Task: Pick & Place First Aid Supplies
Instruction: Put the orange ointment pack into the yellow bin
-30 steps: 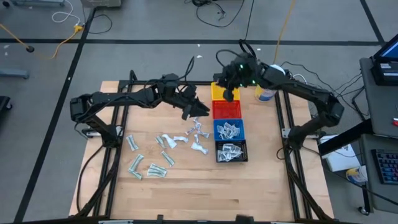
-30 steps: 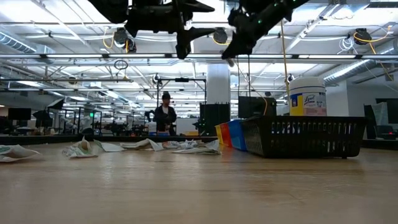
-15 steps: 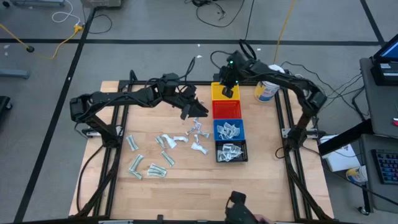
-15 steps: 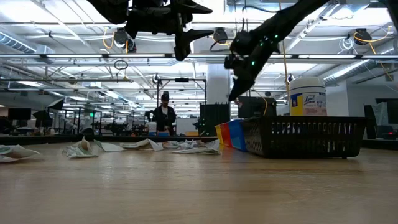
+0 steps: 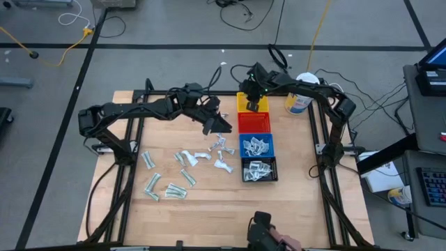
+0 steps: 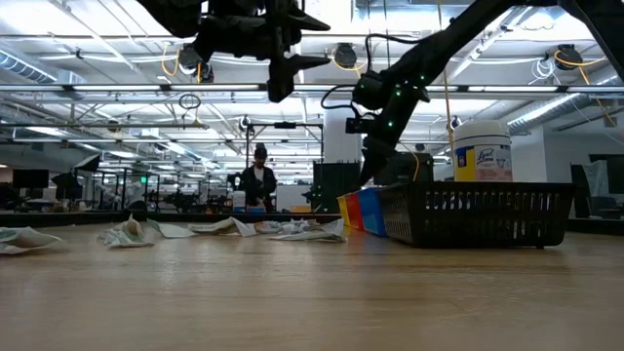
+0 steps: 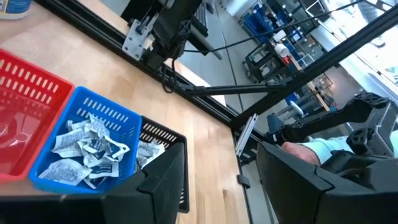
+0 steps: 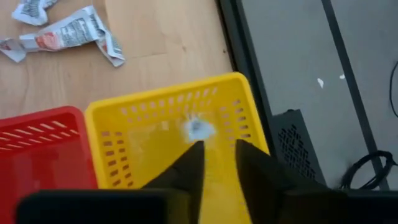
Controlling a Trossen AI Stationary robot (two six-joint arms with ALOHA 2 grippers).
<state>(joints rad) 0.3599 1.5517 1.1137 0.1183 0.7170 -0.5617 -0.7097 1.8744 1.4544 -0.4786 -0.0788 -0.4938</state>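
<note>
A: Right gripper (image 8: 217, 163) low over the yellow bin (image 8: 112, 115), fingers slightly apart, holding nothing; small white packet (image 8: 198, 129) blurred just beyond the tips, inside the bin.

B: Best to open fully, then lift straight up, clear of the rim.

A: Left gripper (image 5: 209, 125) open, hovering above the loose packets (image 5: 182, 159) on the surface (image 5: 209, 195).

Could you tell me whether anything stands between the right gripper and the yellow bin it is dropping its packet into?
Nothing visible does. The right gripper hangs directly over the yellow bin, fingers slightly apart, and a small white packet shows just past the fingertips inside the bin, blurred. The left gripper waits over the table.
</note>
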